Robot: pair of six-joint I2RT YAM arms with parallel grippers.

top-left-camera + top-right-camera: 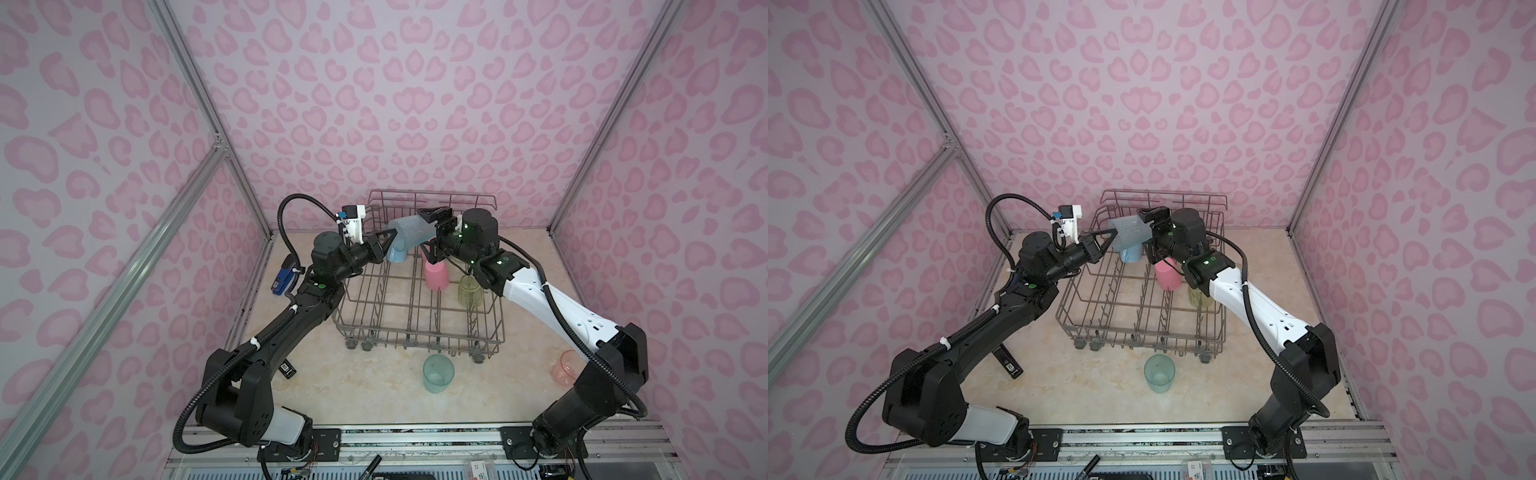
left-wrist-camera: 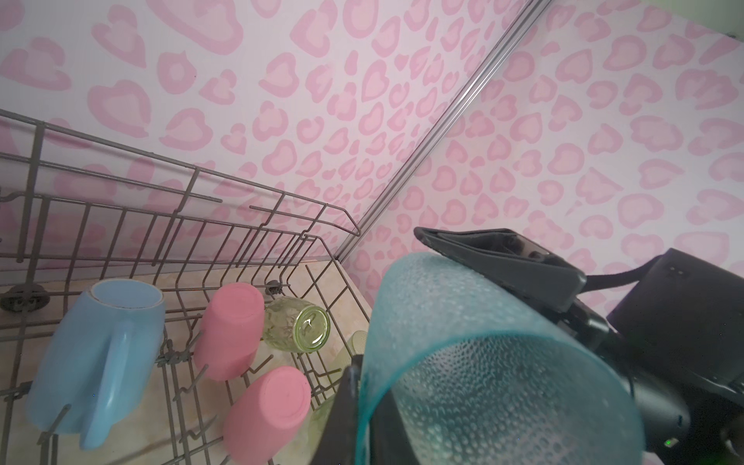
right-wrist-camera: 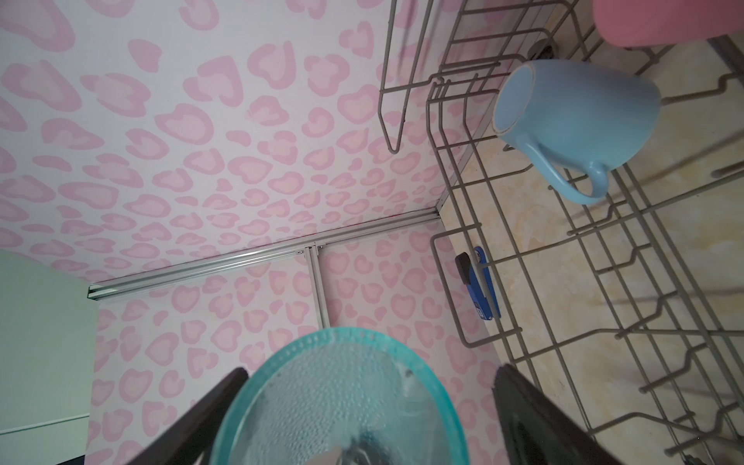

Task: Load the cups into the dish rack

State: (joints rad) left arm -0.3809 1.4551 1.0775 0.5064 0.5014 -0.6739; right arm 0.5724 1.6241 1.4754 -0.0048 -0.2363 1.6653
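A translucent teal tumbler point(image 1: 409, 232) point(image 1: 1131, 232) point(image 2: 463, 322) point(image 3: 342, 402) lies sideways in the air over the back of the grey wire dish rack point(image 1: 432, 192) point(image 1: 1163, 192). My left gripper point(image 1: 390, 241) point(image 2: 368, 418) is shut on its rim wall. My right gripper point(image 1: 426, 237) point(image 3: 370, 372) stands open around its base end, with a gap at one finger. Upside down in the rack are a light-blue mug point(image 1: 397, 253) point(image 3: 575, 112), two pink tumblers point(image 2: 229, 330) point(image 2: 267, 410) and at least two yellow-green tumblers point(image 1: 471, 291). On the table stand a teal tumbler point(image 1: 438, 373) and a salmon tumbler point(image 1: 565, 368).
A blue stapler point(image 1: 284, 278) point(image 3: 479, 286) lies on the table left of the rack, beside the left arm. A small black object point(image 1: 1007, 361) lies under the left arm. Pink patterned walls close in the table at the back and on both sides.
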